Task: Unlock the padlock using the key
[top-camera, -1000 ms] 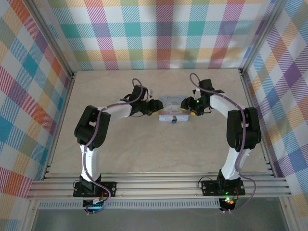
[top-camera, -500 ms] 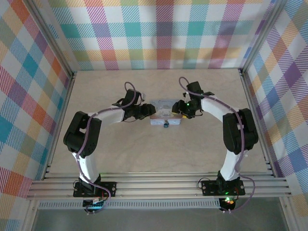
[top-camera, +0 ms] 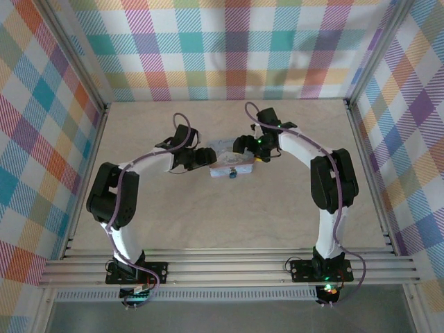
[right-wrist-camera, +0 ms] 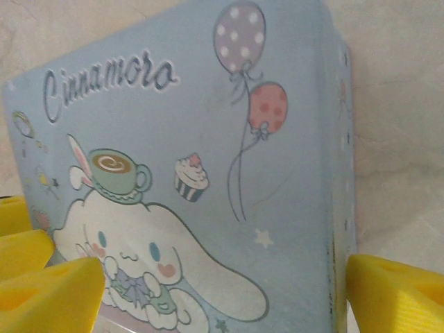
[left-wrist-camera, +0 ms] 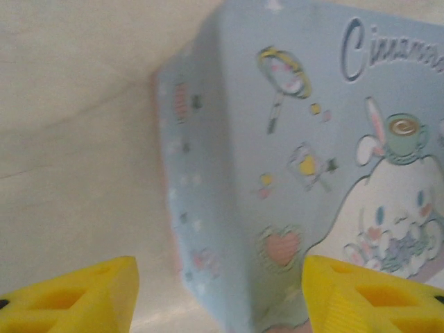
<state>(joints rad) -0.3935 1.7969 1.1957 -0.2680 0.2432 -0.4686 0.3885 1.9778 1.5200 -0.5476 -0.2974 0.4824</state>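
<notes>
Here the tin box point(top-camera: 233, 157) is straddled, likely for steadying: the left gripper point(left-wrist-camera: 220, 277) is spread open, the right gripper is open too. The padlock point(top-camera: 232, 173) is hung on its near side.

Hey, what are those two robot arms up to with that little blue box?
Two robot arms flank a pale blue cartoon tin box on the table. The left gripper straddles one corner with its fingers spread and a gap showing beside the box. The right gripper brackets the opposite end, but it is open, not pinching. The tiny padlock sits at the box's near edge, with neither gripper on it.
</notes>
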